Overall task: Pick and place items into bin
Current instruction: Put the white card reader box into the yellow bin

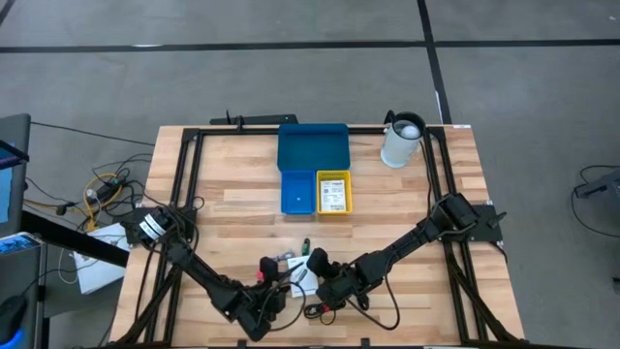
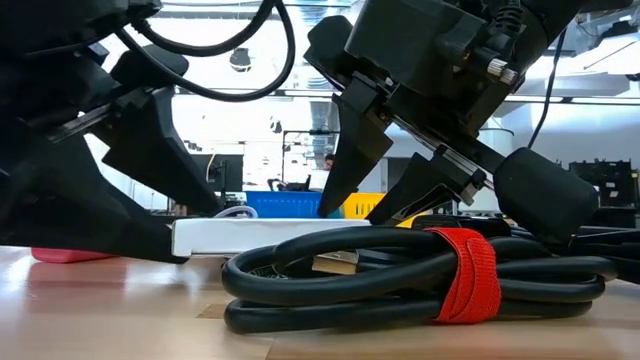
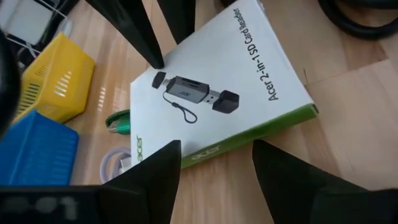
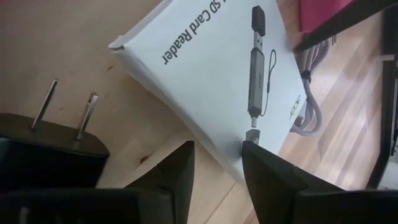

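A white card-reader box [image 3: 224,81] lies flat on the wood between my two grippers, near the table's front edge. My right gripper [image 4: 217,144] is part open at one long edge of the box. My left gripper [image 3: 216,146] stands open at the opposite, green-sided edge [image 3: 249,140], one finger to each side of a stretch of it. In front lies a coiled black cable with a red strap [image 2: 462,275]. A pink-red block [image 2: 60,255], a green braided cable and a grey cord [image 4: 311,106] lie close by. The bin set [image 1: 312,147] stands farther back. My right gripper has the box's long edge [image 4: 229,146] between its two fingers, one finger [image 4: 261,168] over the printed face and the other [image 4: 177,165] outside the edge. The fingers slant down from the table's right. The box stays level. My left gripper: I cannot tell whether its fingers touch the box.
A black plug adapter with two prongs [image 4: 62,124] sits right beside my right gripper. The small blue bin [image 1: 297,192] and the yellow bin [image 1: 333,191] join the wide blue tray. A white pitcher [image 1: 402,141] stands at the far right. Black frame rails [image 1: 189,184] run along both sides.
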Action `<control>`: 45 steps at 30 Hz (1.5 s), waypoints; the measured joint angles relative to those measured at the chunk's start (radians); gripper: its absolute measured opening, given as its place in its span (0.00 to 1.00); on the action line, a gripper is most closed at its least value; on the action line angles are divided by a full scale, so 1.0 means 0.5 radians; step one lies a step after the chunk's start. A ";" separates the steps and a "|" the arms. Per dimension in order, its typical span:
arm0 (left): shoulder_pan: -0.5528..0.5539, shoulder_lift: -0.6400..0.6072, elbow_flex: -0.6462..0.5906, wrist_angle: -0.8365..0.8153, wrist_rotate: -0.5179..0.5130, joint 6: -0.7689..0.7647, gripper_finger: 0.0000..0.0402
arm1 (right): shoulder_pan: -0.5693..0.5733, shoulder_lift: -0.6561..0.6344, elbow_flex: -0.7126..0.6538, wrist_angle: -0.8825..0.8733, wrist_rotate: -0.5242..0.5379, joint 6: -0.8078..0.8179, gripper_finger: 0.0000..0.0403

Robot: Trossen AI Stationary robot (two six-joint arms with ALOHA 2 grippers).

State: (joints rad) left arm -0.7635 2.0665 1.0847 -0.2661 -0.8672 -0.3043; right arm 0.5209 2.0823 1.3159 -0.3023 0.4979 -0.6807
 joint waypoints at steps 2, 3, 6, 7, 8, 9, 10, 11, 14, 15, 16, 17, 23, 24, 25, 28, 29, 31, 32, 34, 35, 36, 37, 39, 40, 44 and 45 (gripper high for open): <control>0.001 -0.001 0.000 0.000 0.031 0.001 0.48 | 0.000 0.000 0.000 0.000 0.000 0.000 0.32; 0.001 -0.001 0.000 0.000 0.036 0.002 0.48 | 0.000 0.001 0.000 0.000 0.000 0.000 0.32; -0.007 -0.001 0.000 0.000 0.039 0.005 0.48 | 0.000 0.000 0.000 0.000 0.000 0.000 0.31; -0.010 -0.001 0.000 0.000 0.044 0.006 0.48 | 0.000 0.001 0.000 0.000 0.000 0.000 0.31; -0.011 -0.001 0.000 0.000 0.047 0.006 0.48 | 0.000 0.000 0.000 0.000 0.000 0.000 0.31; -0.012 -0.001 0.000 0.000 0.048 0.008 0.48 | 0.000 0.001 0.000 0.000 0.000 0.000 0.31; -0.012 -0.001 0.000 0.000 0.049 0.008 0.48 | 0.000 0.001 0.000 0.000 0.000 0.000 0.31; -0.012 -0.001 0.000 0.000 0.050 0.008 0.48 | 0.000 0.001 0.000 0.000 0.000 0.000 0.31; -0.013 -0.001 0.000 0.018 0.051 0.047 0.48 | 0.000 0.001 0.000 0.001 -0.001 0.000 0.31; -0.013 -0.001 0.000 0.031 0.050 0.071 0.48 | 0.000 0.000 0.000 0.001 -0.001 0.000 0.31; -0.013 -0.001 0.000 0.046 0.047 0.096 0.48 | 0.000 0.001 0.000 0.002 -0.001 -0.001 0.31; -0.008 -0.001 -0.001 0.070 0.046 0.131 0.48 | 0.000 0.001 0.000 0.005 -0.001 -0.001 0.31; 0.033 -0.001 -0.005 0.202 0.067 0.288 0.48 | 0.000 0.001 0.000 0.013 -0.001 -0.002 0.31; 0.040 0.000 -0.005 0.216 0.068 0.295 0.48 | 0.000 0.001 0.000 0.013 -0.001 -0.002 0.31; 0.047 0.000 -0.005 0.222 0.068 0.298 0.48 | 0.000 0.001 0.000 0.013 -0.003 -0.002 0.31; 0.064 0.000 -0.005 0.229 0.072 0.293 0.48 | 0.000 0.001 0.000 0.017 -0.004 -0.002 0.31; 0.070 0.001 -0.005 0.235 0.071 0.293 0.48 | 0.000 0.001 0.000 0.017 -0.004 -0.002 0.31; 0.077 0.002 -0.006 0.257 0.069 0.303 0.48 | 0.000 0.001 0.000 0.017 -0.004 -0.002 0.31; 0.081 0.003 -0.006 0.274 0.065 0.322 0.48 | 0.000 0.001 0.000 0.017 -0.004 -0.002 0.31; 0.089 0.004 -0.007 0.304 0.063 0.357 0.48 | 0.000 0.001 0.000 0.015 -0.003 -0.002 0.31; 0.093 0.005 -0.007 0.309 0.060 0.361 0.48 | 0.000 0.001 -0.001 0.016 -0.004 -0.002 0.31; 0.098 0.005 -0.007 0.310 0.055 0.362 0.48 | 0.000 0.001 -0.001 0.015 -0.004 -0.003 0.31; 0.101 0.005 -0.007 0.309 0.049 0.363 0.48 | 0.000 0.001 -0.001 0.017 -0.004 -0.002 0.31; 0.109 0.005 -0.007 0.308 0.042 0.364 0.47 | 0.000 0.001 -0.001 0.021 -0.004 -0.002 0.31; 0.110 0.005 -0.007 0.308 0.039 0.365 0.46 | 0.000 0.001 -0.001 0.023 -0.004 -0.003 0.31; 0.111 0.005 -0.007 0.307 0.023 0.372 0.40 | 0.000 0.001 -0.001 0.024 -0.004 -0.002 0.31; 0.111 0.005 -0.008 0.306 0.017 0.373 0.38 | 0.000 0.001 -0.002 0.024 -0.003 -0.002 0.31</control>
State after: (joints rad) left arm -0.7078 2.0690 1.0809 -0.1129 -0.8584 -0.1181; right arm 0.5209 2.0827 1.3151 -0.2901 0.4963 -0.6819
